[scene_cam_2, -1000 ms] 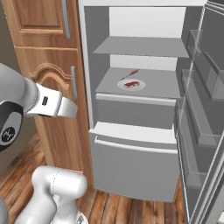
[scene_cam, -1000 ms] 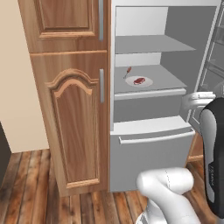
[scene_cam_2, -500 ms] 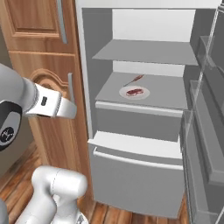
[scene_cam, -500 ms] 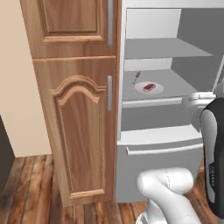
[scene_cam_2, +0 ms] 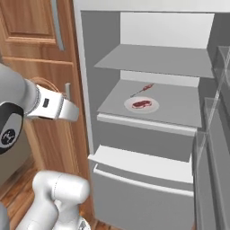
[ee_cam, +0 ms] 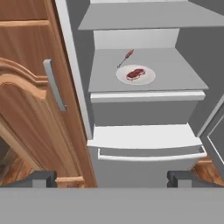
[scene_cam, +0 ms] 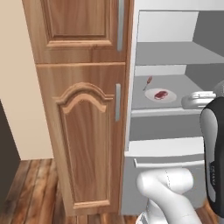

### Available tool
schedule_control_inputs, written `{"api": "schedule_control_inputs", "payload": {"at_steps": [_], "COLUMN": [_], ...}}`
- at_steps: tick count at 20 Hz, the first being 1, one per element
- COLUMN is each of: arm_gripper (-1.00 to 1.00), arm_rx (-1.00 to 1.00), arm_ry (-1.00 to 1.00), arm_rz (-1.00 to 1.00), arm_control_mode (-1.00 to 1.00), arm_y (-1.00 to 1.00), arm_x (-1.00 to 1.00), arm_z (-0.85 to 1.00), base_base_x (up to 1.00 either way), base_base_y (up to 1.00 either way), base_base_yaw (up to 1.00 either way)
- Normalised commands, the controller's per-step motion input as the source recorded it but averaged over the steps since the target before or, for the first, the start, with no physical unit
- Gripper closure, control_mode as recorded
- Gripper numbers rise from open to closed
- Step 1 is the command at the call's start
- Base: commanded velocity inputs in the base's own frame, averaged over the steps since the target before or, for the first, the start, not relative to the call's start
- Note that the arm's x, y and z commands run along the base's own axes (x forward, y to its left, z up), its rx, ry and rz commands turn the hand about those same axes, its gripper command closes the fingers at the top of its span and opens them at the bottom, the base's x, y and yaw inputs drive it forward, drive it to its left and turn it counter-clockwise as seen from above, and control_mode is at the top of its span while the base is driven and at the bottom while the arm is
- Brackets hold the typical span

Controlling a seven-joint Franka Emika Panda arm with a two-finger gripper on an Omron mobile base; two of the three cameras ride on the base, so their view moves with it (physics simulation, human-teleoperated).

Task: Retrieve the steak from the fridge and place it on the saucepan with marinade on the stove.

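The fridge [scene_cam: 166,57] [scene_cam_2: 148,63] [ee_cam: 144,105] stands open in front of me. On its middle shelf the steak [scene_cam: 160,94] [scene_cam_2: 141,103] [ee_cam: 135,73], a small red slab, lies on a round white plate [scene_cam: 151,95] [scene_cam_2: 152,108] [ee_cam: 146,78]. My gripper [ee_cam: 111,179] is open and holds nothing. It hangs well short of the shelf, before the open fridge, and looks down at the steak. The saucepan, the marinade and the stove are out of view.
A thin red-tipped stick [scene_cam: 148,82] [scene_cam_2: 143,88] [ee_cam: 125,57] lies just behind the plate. A tall wooden cabinet [scene_cam: 83,131] [scene_cam_2: 31,36] [ee_cam: 26,109] adjoins the fridge on the left. The open fridge door with its bins [scene_cam_2: 215,148] [ee_cam: 214,131] stands at the right.
Both base views have shifted and the fridge looks larger, so the cameras moved with the base. The steak and plate kept their place on the shelf. The gripper stayed open.
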Motion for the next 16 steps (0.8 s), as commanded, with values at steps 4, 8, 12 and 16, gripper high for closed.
{"api": "schedule_control_inputs", "payload": {"at_steps": [4,8,12,16], "arm_gripper": [-1.00,-1.00,-1.00,-1.00], "arm_rx": [0.00,0.00,0.00,0.00], "arm_ry": [0.00,0.00,0.00,0.00], "arm_rz": [0.00,0.00,0.00,0.00], "arm_control_mode": [1.00,1.00,1.00,1.00], "arm_y": [0.00,0.00,0.00,0.00], "arm_x": [0.00,0.00,0.00,0.00], "arm_z": [0.00,0.00,0.00,0.00], "base_base_x": [0.64,0.59,0.44,0.32], "base_base_y": [-0.08,-0.05,-0.16,-0.13], "base_base_yaw": [-0.03,-0.16,-0.28,-0.23]}}
